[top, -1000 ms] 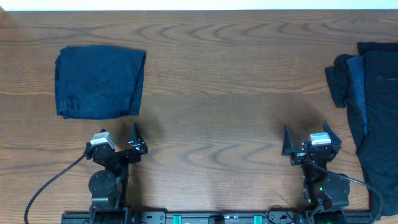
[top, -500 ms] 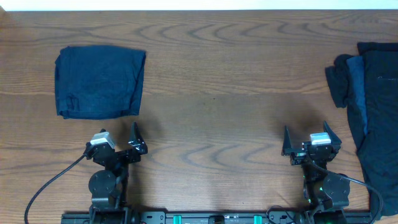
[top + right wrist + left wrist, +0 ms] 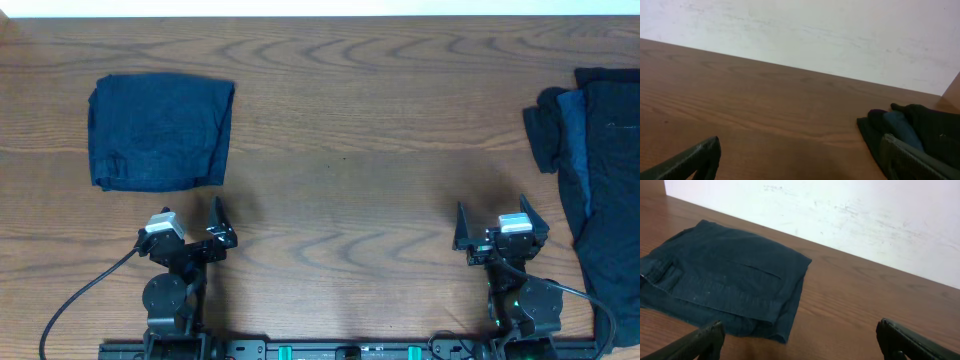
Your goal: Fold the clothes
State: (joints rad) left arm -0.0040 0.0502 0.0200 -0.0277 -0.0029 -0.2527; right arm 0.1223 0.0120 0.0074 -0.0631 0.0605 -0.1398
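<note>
The left tool (image 3: 190, 215) stands with its jaws spread wide and nothing between them, raised over the near edge of the worktop (image 3: 340, 120). In its wrist view the two dark fingertips (image 3: 705, 341) show at the bottom corners, with navy cloth and bare wood seen through the gap. Just beyond it, a little to its left and not touching it, lies a folded garment (image 3: 160, 132), a navy, roughly square stack with slightly uneven edges, flat on the wood.

The right tool (image 3: 492, 215) is likewise fully spread and holds nothing. It sits at the near edge on the opposite side, well apart from the left one. To its right, near but clear of it, a heap of garments (image 3: 600, 170) lies unfolded, dark navy to black with a lighter blue piece showing in it. The heap runs along the worktop's right side and off the edge of the overhead view. The right wrist view catches its rumpled end (image 3: 912, 125) beside the right fingertip. A white wall (image 3: 800, 30) backs the worktop.
</note>
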